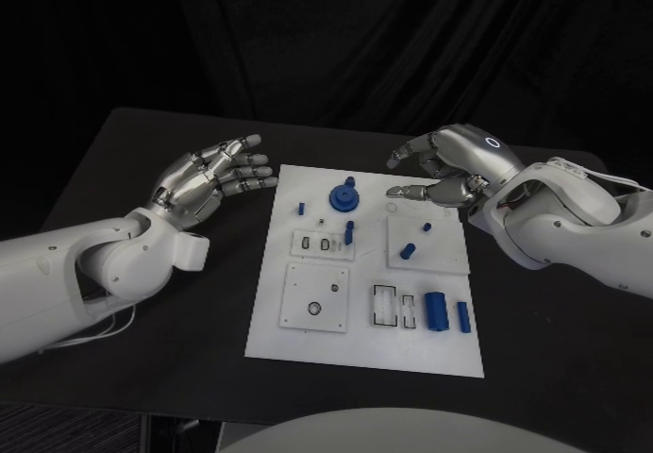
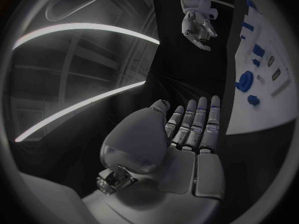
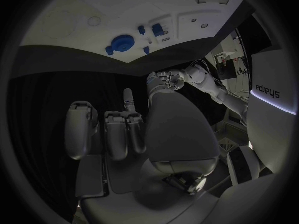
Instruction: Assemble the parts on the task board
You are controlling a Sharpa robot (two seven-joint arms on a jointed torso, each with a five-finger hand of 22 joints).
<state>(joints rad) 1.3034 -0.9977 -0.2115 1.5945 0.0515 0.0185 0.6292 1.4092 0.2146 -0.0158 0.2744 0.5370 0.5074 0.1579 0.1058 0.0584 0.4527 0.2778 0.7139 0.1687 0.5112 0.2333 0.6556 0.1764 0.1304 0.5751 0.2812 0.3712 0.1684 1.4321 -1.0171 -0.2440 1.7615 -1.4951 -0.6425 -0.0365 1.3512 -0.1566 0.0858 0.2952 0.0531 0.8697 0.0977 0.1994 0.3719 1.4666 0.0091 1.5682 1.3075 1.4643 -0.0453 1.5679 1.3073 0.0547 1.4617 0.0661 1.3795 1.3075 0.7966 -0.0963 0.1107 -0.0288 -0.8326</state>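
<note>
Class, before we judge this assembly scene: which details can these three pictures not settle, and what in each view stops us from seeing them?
- Small parts on the task board: too small in the head view to tell whether they lie loose or stand in sockets.
- Task board in the left wrist view: cut off by the circle's rim.
- Right hand: its palm faces away in the head view; in its wrist view the picture's top edge cuts off part of the board.

White task board (image 1: 449,354) flat on tabletop; blue parts scattered on it: round gear (image 1: 344,197), upright pegs, two cylinders (image 1: 436,310) lying.
</note>
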